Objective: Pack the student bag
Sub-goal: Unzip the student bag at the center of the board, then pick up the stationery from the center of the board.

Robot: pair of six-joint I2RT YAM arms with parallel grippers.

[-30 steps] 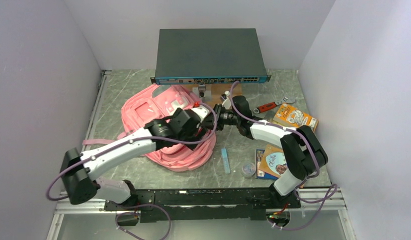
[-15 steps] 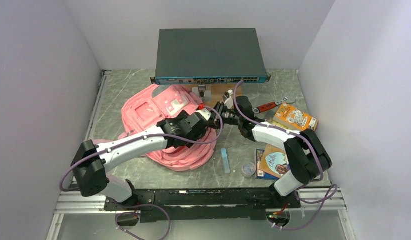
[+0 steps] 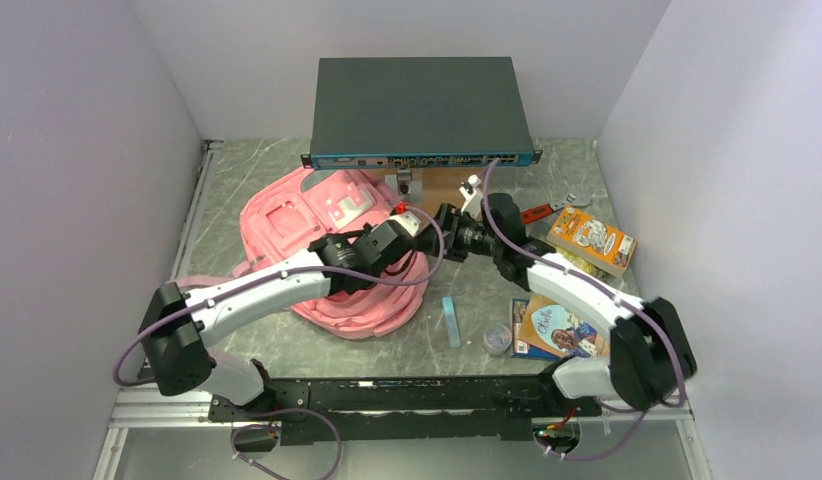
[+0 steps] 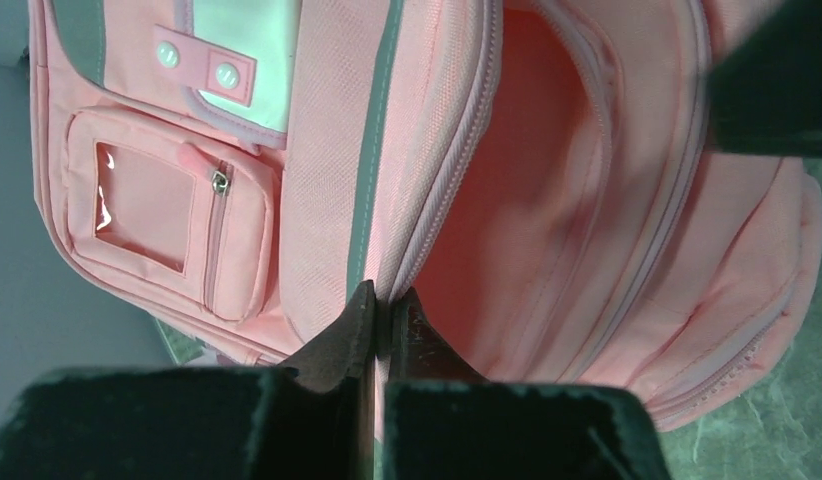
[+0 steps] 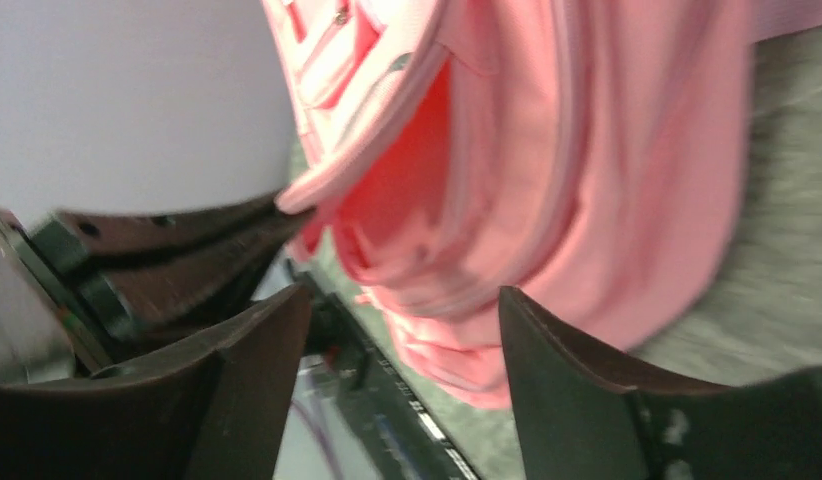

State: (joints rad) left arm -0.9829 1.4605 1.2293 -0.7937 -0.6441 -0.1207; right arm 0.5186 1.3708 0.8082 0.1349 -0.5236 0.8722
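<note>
The student bag [image 3: 297,215], soft and light pink, lies at the table's left middle with its main opening toward the right. My left gripper [image 3: 407,234] is shut on the zip edge of that opening. In the left wrist view its fingertips [image 4: 384,300] pinch the zip band, with the bag [image 4: 317,150] open beyond. My right gripper [image 3: 443,222] sits just right of the opening, open, with nothing between its fingers. In the right wrist view that gripper [image 5: 404,292] faces the bag [image 5: 587,180], and the left gripper's fingers [image 5: 187,240] hold the lifted edge.
A dark network switch [image 3: 419,110] stands at the back. A blue stick [image 3: 451,321], a small clear pot [image 3: 497,340] and a book [image 3: 552,325] lie front right. An orange box [image 3: 590,237] and a red-handled tool [image 3: 535,213] lie at the right. Walls close in both sides.
My left gripper moved a little at the bag's opening and shut on its zip edge. My right gripper opened, let go of the bag and drew back a little to the right.
</note>
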